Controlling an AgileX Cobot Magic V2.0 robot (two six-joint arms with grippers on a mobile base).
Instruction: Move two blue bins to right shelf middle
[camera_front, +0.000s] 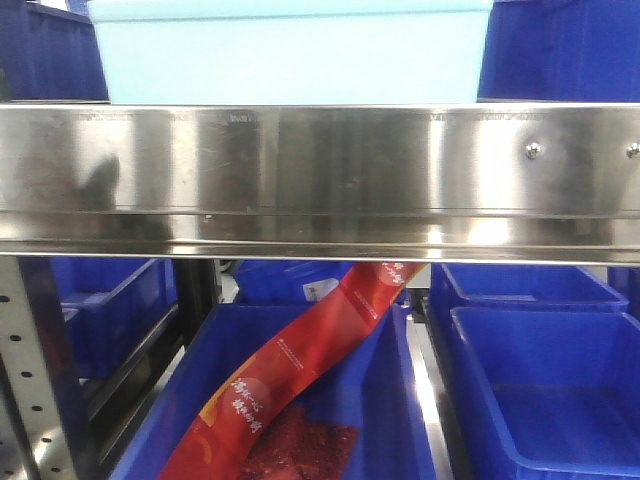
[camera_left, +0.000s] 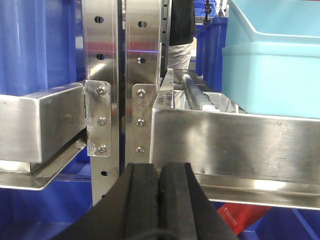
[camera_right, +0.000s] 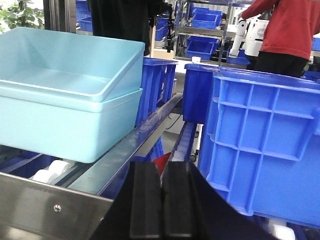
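Black rubber pads of the left gripper (camera_left: 159, 200) press together, jaws closed on nothing, facing the steel shelf rail (camera_left: 235, 145). The right gripper (camera_right: 162, 200) is likewise shut and empty, just before the rail. Two nested light blue bins (camera_right: 65, 110) sit on the shelf rollers, beside a dark blue crate (camera_right: 265, 145).

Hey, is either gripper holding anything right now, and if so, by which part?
Nothing is held. The left gripper and the right gripper each have their pads pressed together with nothing between them, short of the light blue bin.
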